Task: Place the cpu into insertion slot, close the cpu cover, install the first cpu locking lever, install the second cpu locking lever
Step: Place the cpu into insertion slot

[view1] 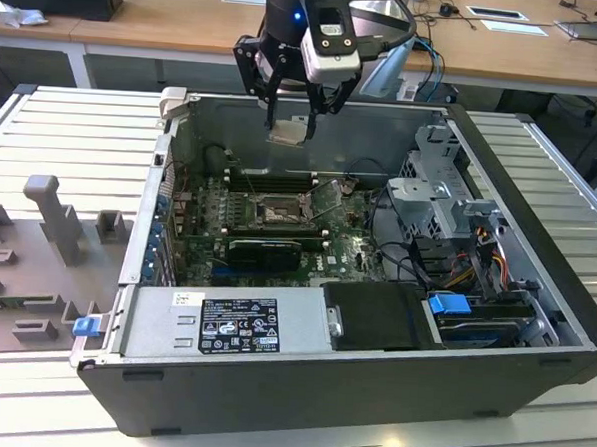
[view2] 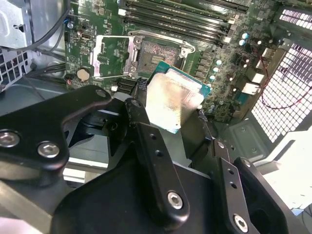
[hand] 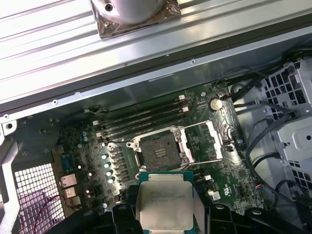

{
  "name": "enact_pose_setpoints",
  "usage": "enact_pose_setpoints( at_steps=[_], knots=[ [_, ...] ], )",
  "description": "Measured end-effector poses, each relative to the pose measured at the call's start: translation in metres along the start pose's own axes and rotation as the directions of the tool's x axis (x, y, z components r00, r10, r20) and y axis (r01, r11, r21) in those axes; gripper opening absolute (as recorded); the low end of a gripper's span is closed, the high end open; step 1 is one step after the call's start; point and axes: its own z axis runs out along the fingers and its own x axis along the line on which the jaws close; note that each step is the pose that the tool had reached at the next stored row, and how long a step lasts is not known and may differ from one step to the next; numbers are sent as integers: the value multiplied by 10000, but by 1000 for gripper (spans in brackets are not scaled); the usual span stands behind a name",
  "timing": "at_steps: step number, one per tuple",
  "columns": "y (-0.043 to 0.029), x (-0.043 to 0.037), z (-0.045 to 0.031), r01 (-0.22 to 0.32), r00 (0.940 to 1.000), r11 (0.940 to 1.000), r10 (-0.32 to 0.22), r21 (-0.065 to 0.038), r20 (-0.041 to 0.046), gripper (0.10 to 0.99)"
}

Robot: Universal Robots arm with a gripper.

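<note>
Clamping my gripper (view1: 290,126) on the cpu (view1: 286,135) above the insertion slot (view1: 277,213); any tilt could crush its contacts.

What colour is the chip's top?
The flat square cpu is pale silver-grey metal on top, green-edged; best in the first wrist view.

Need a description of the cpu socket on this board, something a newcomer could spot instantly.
Look inside the open computer case at the green circuit board on its floor. Near the board's middle, just beside the long black memory slots, sits the socket. It is the one square silver frame with a brownish contact centre, with a metal cover swung open beside it.
</note>
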Motion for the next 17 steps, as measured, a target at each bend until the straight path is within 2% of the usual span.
enact_pose_setpoints(
  at_steps=[8, 17],
  knots=[
    [0, 0, 3, -375, 9993, 9993, 375, -8, 33, 525],
    [-1, 0, 8, -914, 9958, 9958, 914, -22, 81, 525]
  ],
)
